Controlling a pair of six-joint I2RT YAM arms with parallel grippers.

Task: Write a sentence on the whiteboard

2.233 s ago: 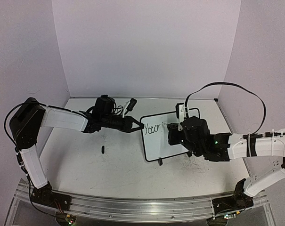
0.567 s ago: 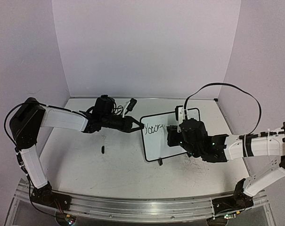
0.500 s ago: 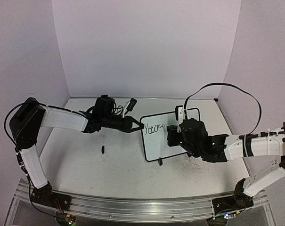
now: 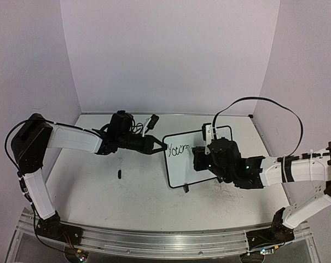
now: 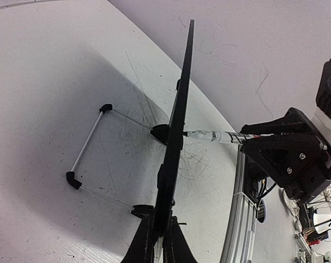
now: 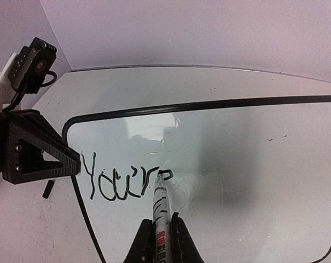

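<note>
While left jaws still clamp the whiteboard (image 4: 179,170), the marker (image 6: 160,205) has barely moved.

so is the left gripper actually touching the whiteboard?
Touching. The left wrist view shows it: the left gripper is shut on the whiteboard, with the black frame edge pinched between its two fingers.
</note>
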